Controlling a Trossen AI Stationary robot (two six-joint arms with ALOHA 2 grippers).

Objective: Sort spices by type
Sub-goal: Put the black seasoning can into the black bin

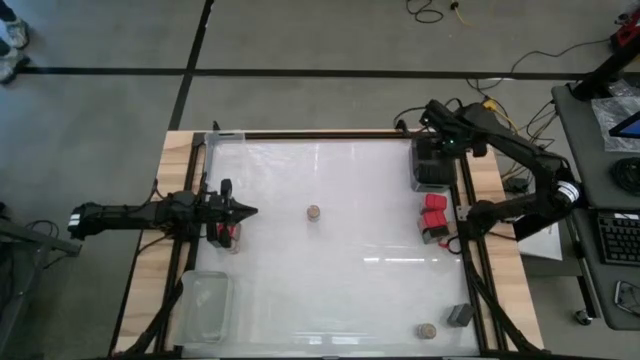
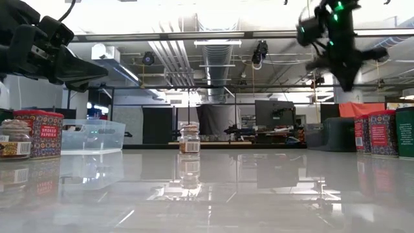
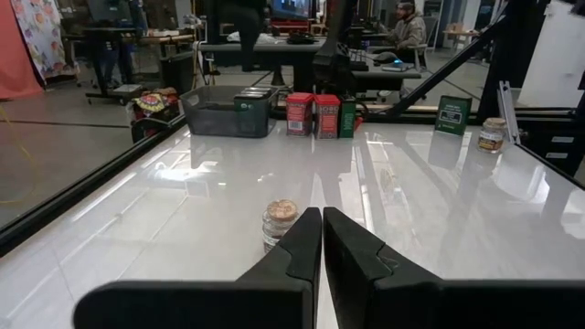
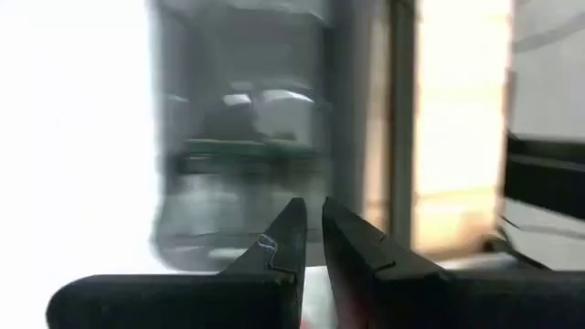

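Note:
A round tan-topped spice jar point(image 1: 313, 212) stands alone mid-table, straight ahead of my left gripper point(image 3: 322, 219), which is shut, level and empty at the left edge. A red spice tin point(image 1: 228, 236) stands below that gripper. Two red tins point(image 1: 433, 212) stand at the right edge. Just beyond them, a dark tray point(image 1: 432, 168) holding black boxes point(image 4: 242, 128) sits at the far right. My right gripper point(image 4: 312, 217) hangs shut and empty above that tray, pointing steeply down. Another tan-topped jar point(image 1: 427, 329) and a green tin point(image 1: 459, 315) stand at the near right.
A clear plastic tray point(image 1: 205, 305) sits at the near left corner, and another clear tray point(image 1: 225, 140) at the far left corner. Black frame rails run along the table's sides. The glossy white middle of the table holds only the one jar.

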